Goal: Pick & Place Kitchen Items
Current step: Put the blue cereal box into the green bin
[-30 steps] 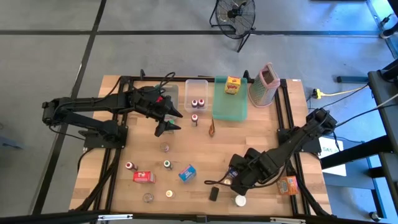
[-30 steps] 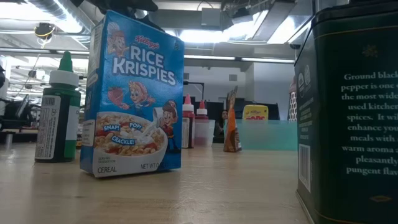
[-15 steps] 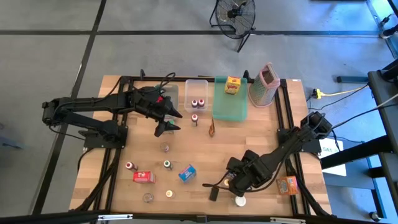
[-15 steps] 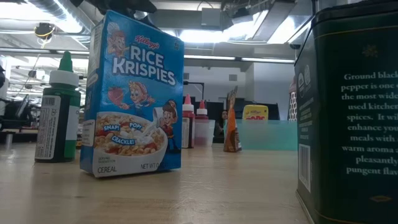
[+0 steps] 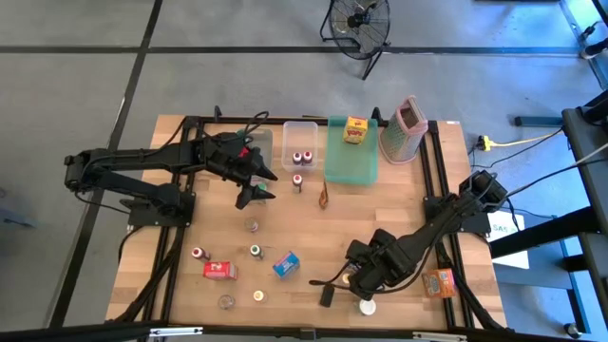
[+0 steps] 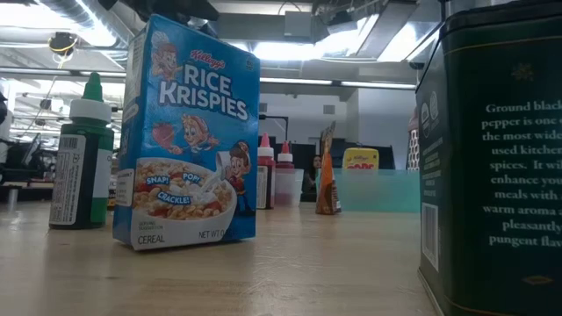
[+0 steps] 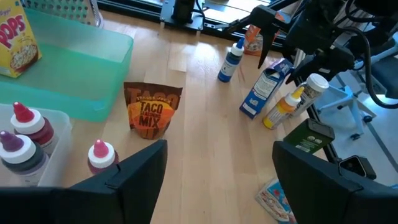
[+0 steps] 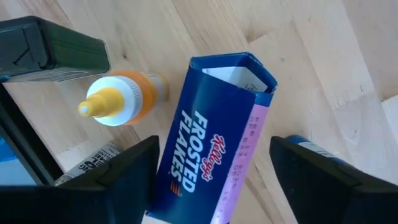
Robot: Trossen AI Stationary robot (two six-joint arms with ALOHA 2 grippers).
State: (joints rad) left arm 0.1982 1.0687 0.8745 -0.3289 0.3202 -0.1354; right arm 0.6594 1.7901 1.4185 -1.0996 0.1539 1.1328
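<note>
The Frosted Flakes box (image 8: 211, 143) stands on the table (image 5: 399, 204) near its front edge, right under the right gripper (image 5: 359, 275). That gripper is down over the box with its fingers (image 8: 106, 174) spread wide, one to each side. One finger lies close along the box. The other shows a strip of bare wood between itself and the box, so nothing is clamped.

Just beside the box lies an orange bottle (image 8: 118, 102) with a yellow tip. Next beyond the bottle is a dark green tin (image 8: 50, 50), which fills the near right of the low view. A blue-capped bottle (image 8: 305, 146) peeks out on the box's other side. A Rice Krispies box (image 5: 286, 263) stands a little further from the Frosted Flakes box, towards the left arm's side.

Well away from the Frosted Flakes box, towards the back of the table, the left gripper (image 5: 258, 185) hangs above the wood, wide open and empty. Ahead of it are a taco mix packet (image 7: 152, 112), a red-capped bottle (image 7: 99, 155) and the green tray (image 7: 81, 68), which holds a yellow Pops box (image 5: 356, 130).
</note>
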